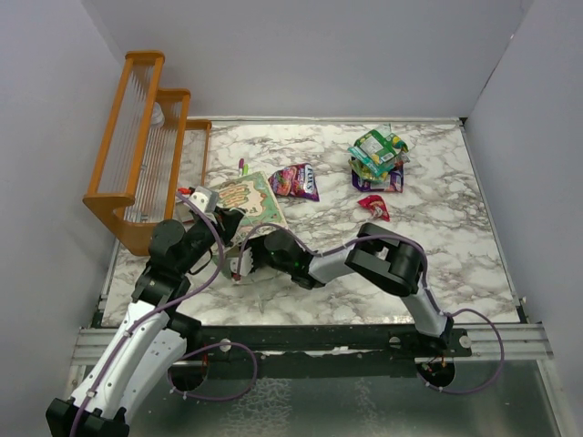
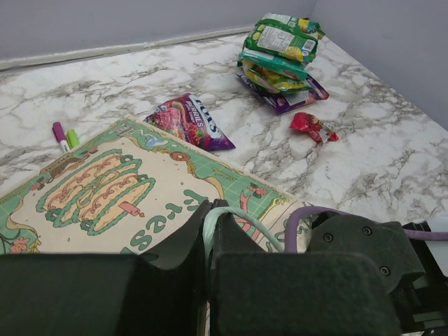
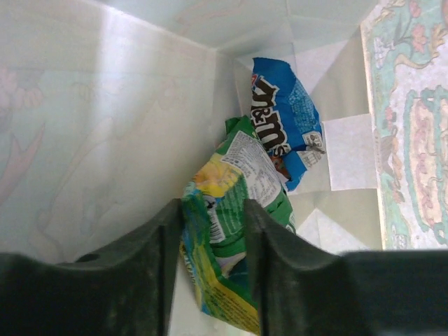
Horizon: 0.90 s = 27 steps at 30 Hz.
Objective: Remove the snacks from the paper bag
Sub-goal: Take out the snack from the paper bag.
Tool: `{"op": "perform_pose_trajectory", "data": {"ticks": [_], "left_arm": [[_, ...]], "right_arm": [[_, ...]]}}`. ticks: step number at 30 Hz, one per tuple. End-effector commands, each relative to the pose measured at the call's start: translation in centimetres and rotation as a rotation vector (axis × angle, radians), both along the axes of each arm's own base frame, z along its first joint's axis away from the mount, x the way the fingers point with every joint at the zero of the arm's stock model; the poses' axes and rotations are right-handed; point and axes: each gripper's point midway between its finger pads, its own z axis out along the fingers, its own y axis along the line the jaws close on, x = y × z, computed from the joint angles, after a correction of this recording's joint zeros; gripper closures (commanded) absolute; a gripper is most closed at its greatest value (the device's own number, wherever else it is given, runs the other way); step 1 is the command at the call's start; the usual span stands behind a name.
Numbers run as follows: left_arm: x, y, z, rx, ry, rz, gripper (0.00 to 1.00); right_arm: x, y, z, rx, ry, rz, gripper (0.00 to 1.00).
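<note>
The mint-green paper bag (image 1: 248,196) lies on its side, printed face up (image 2: 105,185). My left gripper (image 2: 208,211) is shut on its pale string handle (image 2: 241,218) at the mouth. My right gripper (image 3: 213,210) reaches inside the bag (image 3: 91,126), with both fingers pressed against a green and yellow snack packet (image 3: 227,189). A blue packet (image 3: 283,115) lies deeper in, by the bag's bottom. Outside on the table are a purple packet (image 1: 294,180), a small red one (image 1: 374,207) and a pile of green and purple snacks (image 1: 378,157).
An orange wooden rack (image 1: 146,155) stands at the far left, close to the bag. Two thin markers (image 2: 64,135) lie just beyond the bag. My right arm (image 1: 392,259) stretches across the near middle of the marble table (image 1: 455,264). Grey walls enclose the sides.
</note>
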Motion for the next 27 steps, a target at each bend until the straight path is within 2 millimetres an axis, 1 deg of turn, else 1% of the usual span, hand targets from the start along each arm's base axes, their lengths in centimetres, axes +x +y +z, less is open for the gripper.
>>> {"op": "perform_pose_trajectory", "data": {"ticks": [1, 2, 3, 7, 9, 11, 13, 18, 21, 27], "left_arm": [[-0.1, -0.2, 2.2, -0.024, -0.051, -0.016, 1.00], [-0.1, -0.2, 2.2, -0.024, -0.052, -0.016, 1.00], [-0.1, -0.2, 2.2, -0.024, -0.053, -0.017, 1.00], [-0.1, -0.2, 2.2, -0.022, -0.053, -0.016, 1.00], [0.0, -0.2, 2.1, -0.020, -0.050, -0.012, 1.00], [0.1, -0.1, 2.1, -0.019, -0.049, -0.010, 1.00], [0.1, -0.2, 2.1, -0.019, -0.048, -0.010, 1.00], [0.3, 0.0, 1.7, -0.014, -0.036, 0.002, 1.00], [0.4, -0.1, 1.7, -0.015, -0.034, 0.000, 1.00], [0.5, -0.1, 1.5, -0.013, -0.027, 0.003, 1.00]], "right_arm": [[1.9, 0.4, 2.3, 0.107, -0.016, -0.046, 0.70], [2.1, 0.4, 2.6, 0.119, -0.015, -0.050, 0.77], [2.2, 0.4, 2.9, 0.131, -0.014, -0.052, 0.80], [2.6, 0.3, 3.8, 0.161, -0.007, -0.049, 0.89], [2.5, 0.4, 4.0, 0.167, 0.005, -0.042, 0.92], [2.0, 0.4, 4.3, 0.172, 0.021, -0.022, 0.96], [1.1, 0.2, 4.9, 0.189, 0.040, 0.014, 0.99], [-1.6, -0.4, 6.4, 0.229, 0.076, 0.082, 0.99], [-3.3, -1.2, 8.0, 0.261, 0.087, 0.100, 0.99], [-6.4, -2.9, 9.3, 0.299, 0.139, 0.133, 0.99]]}}
